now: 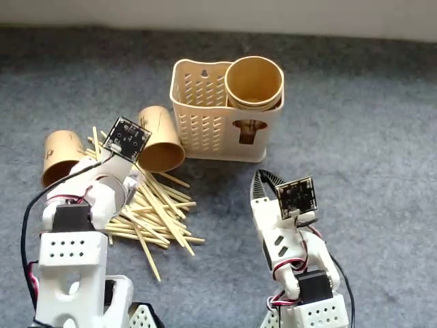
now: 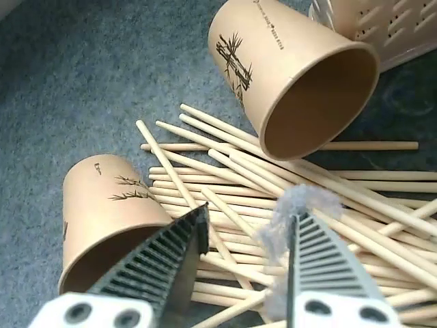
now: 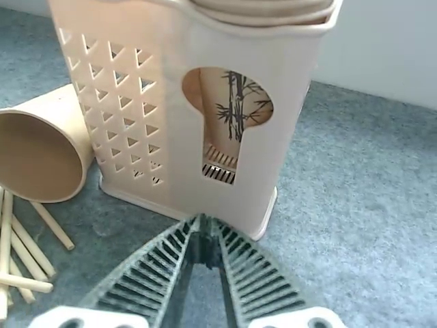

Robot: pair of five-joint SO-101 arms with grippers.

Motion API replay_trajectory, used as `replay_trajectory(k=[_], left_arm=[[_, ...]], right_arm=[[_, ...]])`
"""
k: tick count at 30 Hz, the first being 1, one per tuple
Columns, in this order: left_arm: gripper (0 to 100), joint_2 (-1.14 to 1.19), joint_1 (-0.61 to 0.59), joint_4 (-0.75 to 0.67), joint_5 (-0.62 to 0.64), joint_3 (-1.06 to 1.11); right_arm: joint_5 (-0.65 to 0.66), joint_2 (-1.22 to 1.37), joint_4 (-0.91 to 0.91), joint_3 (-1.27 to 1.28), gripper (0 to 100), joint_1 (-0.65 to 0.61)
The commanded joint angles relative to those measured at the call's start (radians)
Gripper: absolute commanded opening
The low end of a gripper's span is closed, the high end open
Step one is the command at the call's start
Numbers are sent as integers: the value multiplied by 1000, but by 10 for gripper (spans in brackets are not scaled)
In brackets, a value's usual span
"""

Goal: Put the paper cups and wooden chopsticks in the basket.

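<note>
Carpet [image 1: 369, 137], grey and short-piled, is covering the whole table. The two arms are sitting side by side at its near edge. The left arm [image 1: 75, 232] is leaning over the scattered items, and the right arm [image 1: 300, 273] is facing the basket [image 1: 198, 116].

The basket, cream plastic with slotted walls, is standing upright near the middle of the table. Its front wall [image 3: 293, 116] is showing a keyhole-shaped cutout.

A loose pile of wooden chopsticks [image 1: 160, 212] is lying on the carpet in front of the basket and to its left, the sticks crossing one another [image 2: 341, 184].

A stack of paper cups [image 1: 254, 82] is sitting upright in the basket's right side, and a bamboo print is showing through the cutout. A second cup [image 1: 160, 140] is lying on its side just beside the basket's left wall, its mouth [image 2: 321, 102] opening toward the chopsticks. A third cup [image 1: 58, 156] is lying on its side farther left, at the edge of the pile [image 2: 102, 205].

The left gripper [image 2: 247, 219] is hanging over the chopsticks with its fingers spread apart and gripping nothing. The right gripper [image 3: 203, 224] is pointing at the basket's front wall, not touching it, with its fingertips pressed together and nothing between them.

A tuft of grey fluff [image 2: 297, 203] is clinging to one of the left gripper's fingertips.
</note>
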Motion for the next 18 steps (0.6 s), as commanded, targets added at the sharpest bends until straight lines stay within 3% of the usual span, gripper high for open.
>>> replay_trajectory(k=[1, 18], left_arm=[[192, 21, 39, -104, 44, 7], [192, 409, 90, -532, 158, 38]], right_arm=[[12, -12, 1, 59, 6, 8], [12, -12, 1, 59, 6, 8]])
